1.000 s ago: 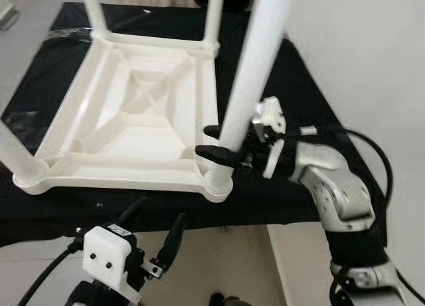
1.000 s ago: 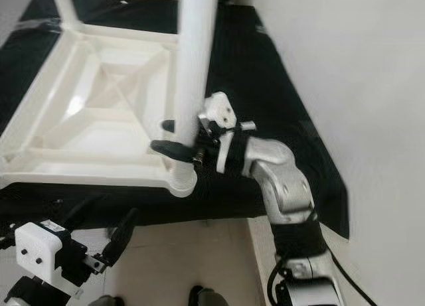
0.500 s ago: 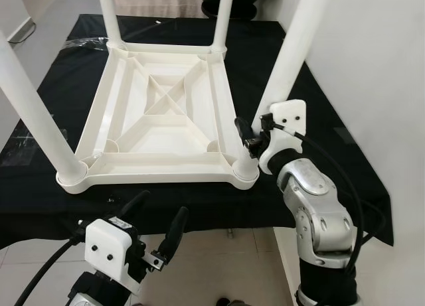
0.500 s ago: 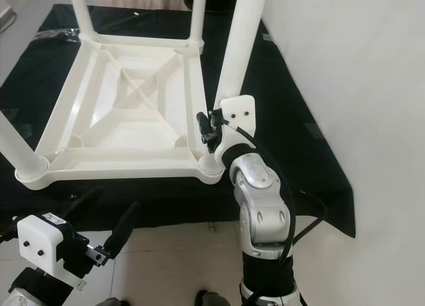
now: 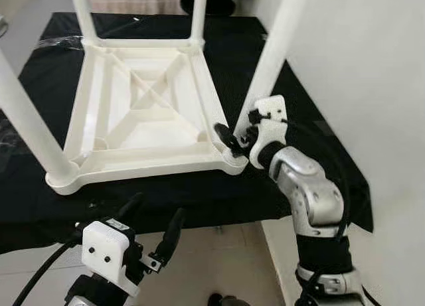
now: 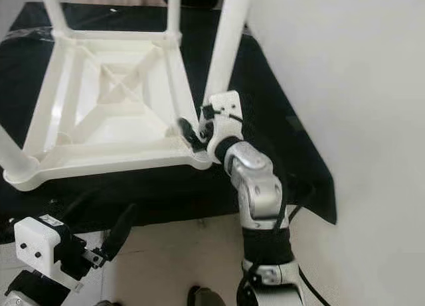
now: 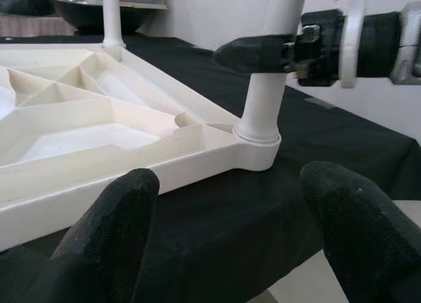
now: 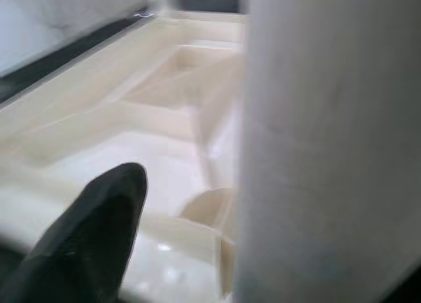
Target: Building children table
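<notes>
A white plastic children's table (image 5: pixel 133 170) lies upside down on a black cloth, a leg standing up from each corner. My right gripper (image 5: pixel 226 135) is open around the near-right leg (image 5: pixel 269 60) just above its socket. One black finger (image 7: pixel 253 53) crosses the leg's front and the other is hidden behind it. In the right wrist view the leg (image 8: pixel 329 152) looms close beside a finger (image 8: pixel 99 237). My left gripper (image 5: pixel 153 216) hangs open in front of the cloth's front edge, its fingers (image 7: pixel 112 231) apart and pointed at that same corner.
The black cloth (image 5: pixel 219 200) covers a low platform that ends just in front of me, with tiled floor (image 5: pixel 219 266) below. A white wall (image 5: pixel 372 87) runs close along the right side. A dark bowl (image 7: pixel 99 7) stands behind the table.
The camera has shifted. My right gripper has stayed around the near-right leg, sliding down toward its socket with the wrist turned. The left gripper has kept its pose.
</notes>
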Controlling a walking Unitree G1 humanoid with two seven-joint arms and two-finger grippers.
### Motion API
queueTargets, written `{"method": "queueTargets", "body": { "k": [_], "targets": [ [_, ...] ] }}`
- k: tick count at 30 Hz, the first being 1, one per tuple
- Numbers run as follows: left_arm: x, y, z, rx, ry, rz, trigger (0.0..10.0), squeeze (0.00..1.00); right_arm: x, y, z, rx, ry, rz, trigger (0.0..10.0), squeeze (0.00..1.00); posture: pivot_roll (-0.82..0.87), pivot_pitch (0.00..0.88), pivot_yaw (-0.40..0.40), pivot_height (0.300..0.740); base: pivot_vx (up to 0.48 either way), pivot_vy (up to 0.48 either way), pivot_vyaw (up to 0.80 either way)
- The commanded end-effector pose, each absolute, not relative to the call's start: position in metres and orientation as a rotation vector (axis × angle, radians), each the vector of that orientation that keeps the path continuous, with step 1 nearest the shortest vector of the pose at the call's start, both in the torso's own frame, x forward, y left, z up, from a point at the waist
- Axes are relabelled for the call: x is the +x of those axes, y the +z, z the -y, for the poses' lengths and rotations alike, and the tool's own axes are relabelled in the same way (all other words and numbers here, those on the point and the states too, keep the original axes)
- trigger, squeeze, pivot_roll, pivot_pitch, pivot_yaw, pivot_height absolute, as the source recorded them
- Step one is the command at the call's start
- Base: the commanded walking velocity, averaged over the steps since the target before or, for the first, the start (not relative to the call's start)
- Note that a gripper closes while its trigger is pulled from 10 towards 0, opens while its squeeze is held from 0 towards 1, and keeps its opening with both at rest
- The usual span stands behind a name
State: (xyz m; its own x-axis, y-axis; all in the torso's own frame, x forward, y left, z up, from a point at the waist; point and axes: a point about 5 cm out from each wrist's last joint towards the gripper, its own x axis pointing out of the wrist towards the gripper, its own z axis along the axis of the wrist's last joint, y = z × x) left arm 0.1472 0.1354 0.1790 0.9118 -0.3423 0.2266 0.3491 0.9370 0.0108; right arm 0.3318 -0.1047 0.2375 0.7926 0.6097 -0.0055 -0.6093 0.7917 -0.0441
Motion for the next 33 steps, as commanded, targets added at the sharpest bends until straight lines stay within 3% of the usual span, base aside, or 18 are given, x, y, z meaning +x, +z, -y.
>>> {"method": "queueTargets", "body": {
  "k": [1, 2, 5, 12, 13, 14, 15, 28, 33],
  "targets": [
    [0.145, 0.18, -0.134, -0.031, -0.352, 0.227, 10.0, 0.0, 0.329, 0.246, 0.092, -0.062, 0.892, 0.062, 10.0, 0.0, 0.07, 0.233, -0.134, 0.74, 0.0, 0.0, 0.0],
    [0.144, 0.18, -0.133, -0.031, -0.352, 0.227, 10.0, 0.0, 0.328, 0.247, 0.089, -0.109, 1.031, 0.072, 10.0, 0.0, 0.08, 0.235, -0.137, 0.74, 0.0, 0.0, 0.0],
    [0.143, 0.181, -0.131, -0.032, -0.353, 0.228, 10.0, 0.0, 0.333, 0.245, 0.088, -0.153, 1.133, 0.076, 10.0, 0.0, 0.09, 0.241, -0.143, 0.74, 0.0, 0.0, 0.0],
    [0.14, 0.181, -0.129, -0.034, -0.352, 0.228, 10.0, 0.0, 0.343, 0.243, 0.082, -0.094, 1.216, 0.081, 10.0, 0.0, 0.1, 0.254, -0.168, 0.74, 0.0, 0.0, 0.0],
    [0.139, 0.182, -0.128, -0.033, -0.35, 0.229, 10.0, 0.0, 0.342, 0.243, 0.08, -0.078, 1.292, 0.088, 6.7, 0.0, 0.1, 0.258, -0.17, 0.74, 0.0, 0.0, 0.0],
    [0.139, 0.182, -0.128, -0.032, -0.35, 0.23, 10.0, 0.0, 0.342, 0.244, 0.08, -0.071, 1.31, 0.09, 6.7, 0.0, 0.1, 0.258, -0.17, 0.74, 0.0, 0.0, 0.0],
    [0.138, 0.182, -0.128, -0.032, -0.349, 0.229, 10.0, 0.0, 0.342, 0.245, 0.079, -0.059, 1.34, 0.096, 0.0, 0.0, 0.1, 0.263, -0.167, 0.74, 0.0, 0.0, 0.0],
    [0.135, 0.181, -0.128, -0.037, -0.353, 0.217, 10.0, 0.0, 0.341, 0.242, 0.086, -0.031, 1.435, 0.114, 0.0, 0.0, 0.09, 0.257, -0.156, 0.74, 0.0, 0.0, 0.0],
    [0.137, 0.181, -0.129, -0.039, -0.352, 0.217, 10.0, 0.0, 0.322, 0.229, 0.113, -0.076, 1.207, 0.08, 0.0, 0.0, 0.07, 0.25, -0.149, 0.74, 0.0, 0.0, 0.0]
  ]
}}
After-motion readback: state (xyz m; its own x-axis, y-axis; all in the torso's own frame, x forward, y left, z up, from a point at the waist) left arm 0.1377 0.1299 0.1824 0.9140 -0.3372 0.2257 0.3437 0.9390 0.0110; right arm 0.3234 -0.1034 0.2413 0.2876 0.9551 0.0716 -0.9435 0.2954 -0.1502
